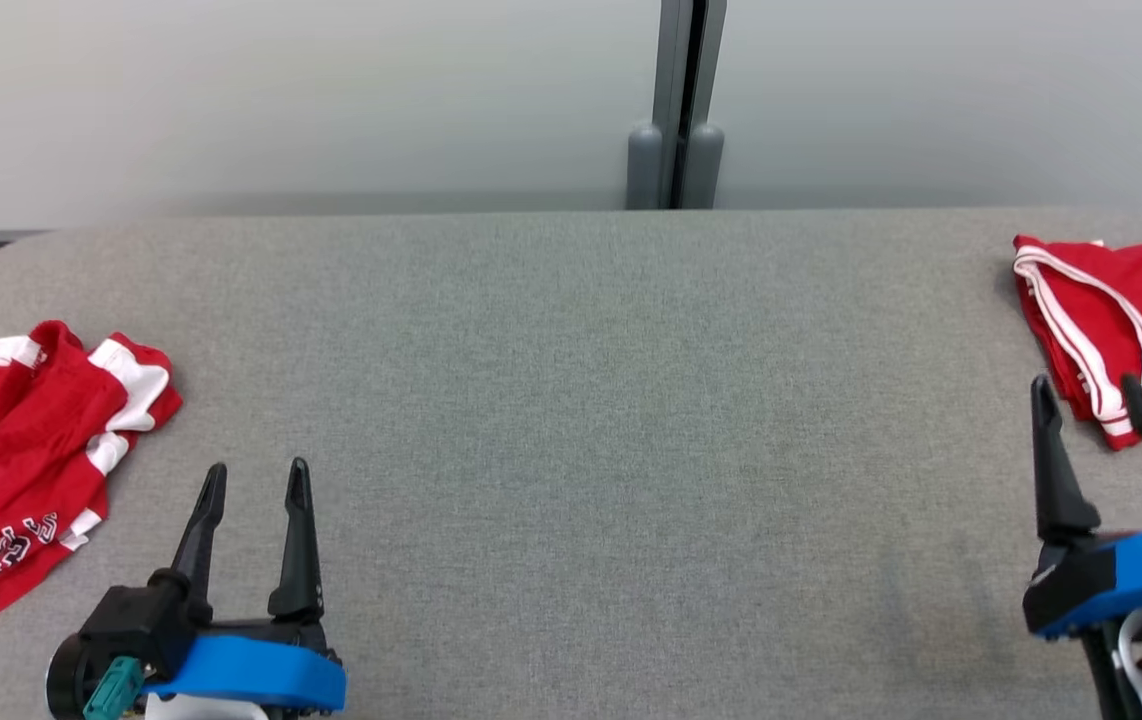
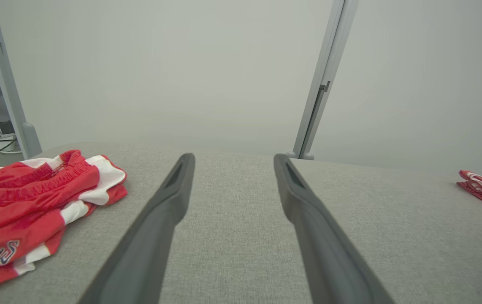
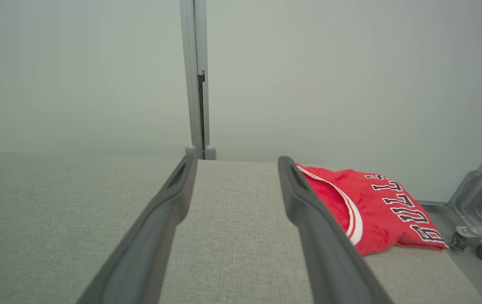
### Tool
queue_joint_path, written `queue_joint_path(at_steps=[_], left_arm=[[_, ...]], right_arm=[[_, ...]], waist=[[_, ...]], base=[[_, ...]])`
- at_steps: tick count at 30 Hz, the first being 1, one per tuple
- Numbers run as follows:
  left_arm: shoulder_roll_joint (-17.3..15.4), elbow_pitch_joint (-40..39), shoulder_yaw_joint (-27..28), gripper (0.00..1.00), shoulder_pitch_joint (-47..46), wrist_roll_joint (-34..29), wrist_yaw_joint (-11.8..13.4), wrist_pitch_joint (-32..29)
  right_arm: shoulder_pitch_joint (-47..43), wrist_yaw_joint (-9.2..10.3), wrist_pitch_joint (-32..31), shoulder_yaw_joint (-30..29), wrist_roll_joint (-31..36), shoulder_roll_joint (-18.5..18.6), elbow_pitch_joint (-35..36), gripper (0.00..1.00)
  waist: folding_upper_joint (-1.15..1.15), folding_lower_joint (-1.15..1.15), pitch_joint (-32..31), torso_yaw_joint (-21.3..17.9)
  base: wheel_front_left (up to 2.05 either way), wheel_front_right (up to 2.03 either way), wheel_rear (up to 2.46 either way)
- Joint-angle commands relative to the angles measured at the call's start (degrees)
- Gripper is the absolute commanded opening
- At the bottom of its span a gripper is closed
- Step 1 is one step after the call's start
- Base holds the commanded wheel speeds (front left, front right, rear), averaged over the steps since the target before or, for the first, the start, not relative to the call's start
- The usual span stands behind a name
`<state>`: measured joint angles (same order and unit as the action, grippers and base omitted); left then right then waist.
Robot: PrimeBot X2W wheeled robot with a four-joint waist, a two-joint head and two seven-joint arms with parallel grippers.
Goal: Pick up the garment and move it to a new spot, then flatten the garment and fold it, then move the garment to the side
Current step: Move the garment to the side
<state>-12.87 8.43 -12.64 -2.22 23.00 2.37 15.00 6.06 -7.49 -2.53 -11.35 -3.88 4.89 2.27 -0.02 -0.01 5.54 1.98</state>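
i am holding my left gripper (image 1: pixel 258 468) wide apart and empty over the grey table (image 1: pixel 571 400), crumpled red garment (image 1: pixel 26 450) lying near it at the left edge, my right gripper (image 1: pixel 1085 385) gaping empty too, folded red garment (image 1: pixel 1121 320) sitting just beside it

Folded red garment (image 3: pixel 376 211), right end of the worktop (image 3: pixel 55 219): "BULLS", black capitals edged in white, running along the cloth, read in the right wrist view.
Crumpled red garment (image 2: pixel 21 211), left end of the worktop: black, white-edged letters, upside down and creased; the word cannot be made out.
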Motion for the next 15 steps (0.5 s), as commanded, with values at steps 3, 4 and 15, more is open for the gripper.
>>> queue_joint_path(at_steps=[3, 4, 15], left_arm=[[0.26, 0.98, 0.71, 1.0, 1.77, -0.49, -0.22, 0.22], [0.33, 1.3, 0.89, 1.0, 2.31, -0.59, -0.31, 0.22], [1.05, 2.75, 1.03, 1.0, 5.56, -1.52, -1.74, 0.22]], right_arm=[[-3.94, -0.01, -0.47, 1.52, -0.93, -0.64, 1.74, 1.0], [-5.02, 0.0, -0.48, 1.75, -1.0, -0.68, 2.03, 1.0], [-12.07, -0.01, -0.02, 1.21, -2.13, -1.96, 2.49, 1.0]], waist=[[0.02, 0.01, -2.51, -0.66], [0.02, 0.01, -3.2, -0.73], [0.02, 0.01, -6.66, -1.46]], base=[[0.0, 0.0, 0.0], [0.0, 0.0, 0.0], [0.0, 0.0, 0.0]])
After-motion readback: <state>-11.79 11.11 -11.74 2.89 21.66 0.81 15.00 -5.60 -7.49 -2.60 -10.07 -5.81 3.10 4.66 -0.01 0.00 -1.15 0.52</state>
